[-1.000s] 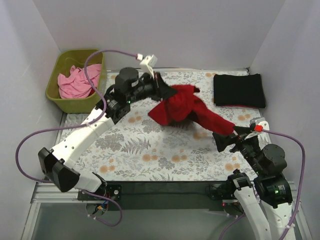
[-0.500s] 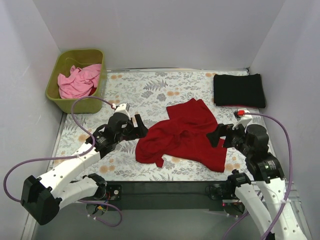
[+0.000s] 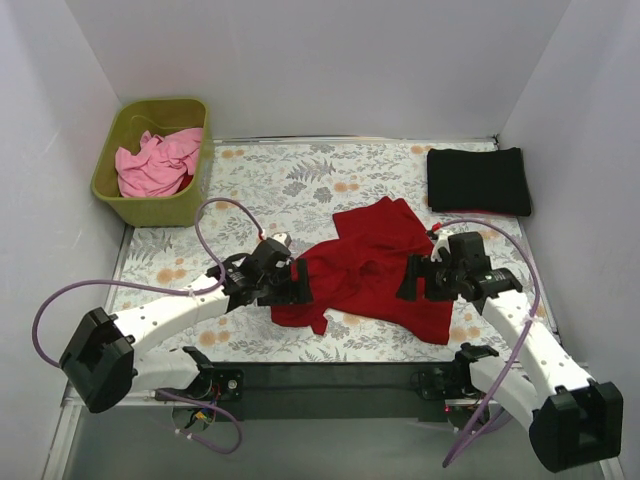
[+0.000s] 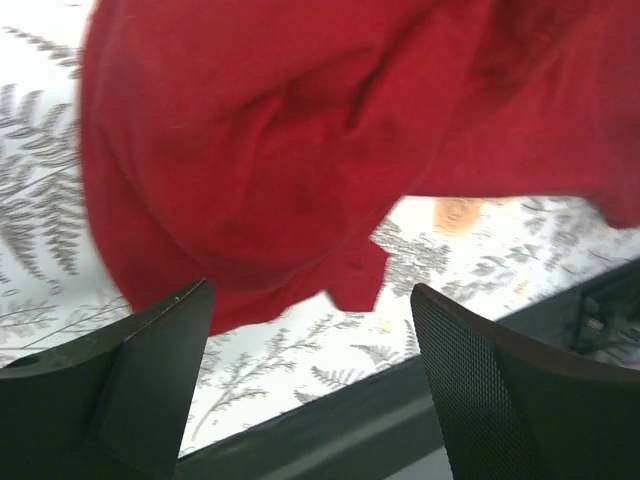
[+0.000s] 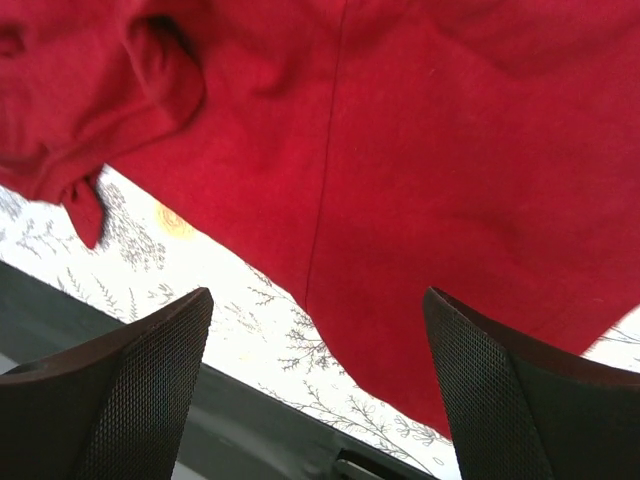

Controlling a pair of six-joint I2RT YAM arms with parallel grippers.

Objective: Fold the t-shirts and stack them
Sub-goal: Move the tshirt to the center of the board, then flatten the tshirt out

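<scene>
The dark red t-shirt [image 3: 372,262] lies crumpled and unfolded on the worktop [image 3: 300,185], just toward 3 o'clock of its middle, and as I read the top view its longer spread runs from a bunched lobe at 8 o'clock up to a flatter panel at 1 o'clock, with another flap trailing to 5 o'clock. My left gripper [image 3: 296,286] hangs low over that bunched 8 o'clock lobe, its fingers spread wide and holding nothing; from its wrist camera the rumpled cloth lies straight ahead at 12 o'clock, and a small corner of it pokes toward the near edge. My right gripper [image 3: 411,280] is over the shirt's 4 o'clock side, also spread wide and empty, with a straight seam and a smooth panel ahead of it. Both arms are about equally near, one at each flank, so I judge the coming move to be a two-handed pinch to pull the shirt flat. The black t-shirt [image 3: 478,180] sits folded at the 2 o'clock corner, well apart, and the light pink t-shirt [image 3: 155,165] waits in the olive-green bin [image 3: 112,190] at 10 o'clock.
</scene>
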